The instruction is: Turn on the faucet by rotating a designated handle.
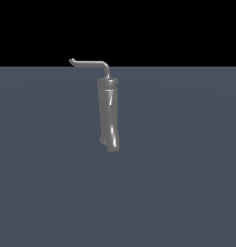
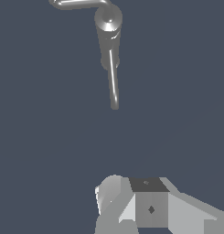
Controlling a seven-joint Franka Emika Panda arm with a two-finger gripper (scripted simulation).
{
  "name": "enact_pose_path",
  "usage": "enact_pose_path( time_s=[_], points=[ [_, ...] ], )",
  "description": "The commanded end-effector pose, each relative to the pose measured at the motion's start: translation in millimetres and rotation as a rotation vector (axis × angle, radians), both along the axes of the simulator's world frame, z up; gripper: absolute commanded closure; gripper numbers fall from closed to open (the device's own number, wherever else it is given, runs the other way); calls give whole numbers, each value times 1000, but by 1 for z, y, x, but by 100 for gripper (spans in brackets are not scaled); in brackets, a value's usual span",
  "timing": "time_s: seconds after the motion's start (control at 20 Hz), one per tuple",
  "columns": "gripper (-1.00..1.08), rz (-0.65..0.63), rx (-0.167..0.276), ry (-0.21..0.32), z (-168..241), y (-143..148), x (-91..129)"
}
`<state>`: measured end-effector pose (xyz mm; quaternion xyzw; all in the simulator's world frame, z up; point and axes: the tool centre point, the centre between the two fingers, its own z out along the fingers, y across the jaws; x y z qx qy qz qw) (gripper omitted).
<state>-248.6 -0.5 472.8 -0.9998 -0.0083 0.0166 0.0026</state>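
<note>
Tool sits well apart from faucet and handle.

Glossy grey metal faucet and handle; matt floor.

The faucet, its handle and the gripper show in the wrist view, the gripper with pale grey, blocky faceted shells, a darker square panel bearing small diamond-like marks, perhaps screws.

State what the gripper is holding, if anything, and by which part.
Nothing is held: the gripper is apart from the faucet and its handle.
</note>
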Motion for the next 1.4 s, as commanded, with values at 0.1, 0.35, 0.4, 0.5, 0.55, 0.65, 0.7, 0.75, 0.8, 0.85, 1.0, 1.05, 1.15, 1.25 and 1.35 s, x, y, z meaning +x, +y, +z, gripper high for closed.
enact_pose_path(
  time_s=[0.1, 0.35, 0.4, 0.5, 0.55, 0.65, 0.7, 0.75, 0.8, 0.85, 1.0, 1.05, 1.15, 1.25, 1.35],
  points=[
    [108, -3, 2, 2, 0, 0, 0],
    [108, -29, 15, 19, -3, 3, 3],
    [108, -31, 17, 21, -3, 3, 3],
    [108, -31, 17, 23, -3, 3, 3],
    [108, -31, 17, 22, -3, 3, 3],
    [108, -33, 17, 22, -3, 3, 4],
    [108, -36, 18, 21, -3, 4, 4],
    [108, -40, 19, 21, -3, 4, 5],
    [108, -45, 21, 22, -3, 4, 7],
    [108, -51, 23, 22, -3, 4, 8],
    [108, -75, 29, 23, -4, 6, 14],
    [108, -85, 32, 23, -4, 6, 17],
    [108, -109, 38, 24, -4, 8, 23],
    [108, -138, 45, 25, -5, 9, 30],
    [108, -171, 53, 27, -6, 11, 39]
  ],
)
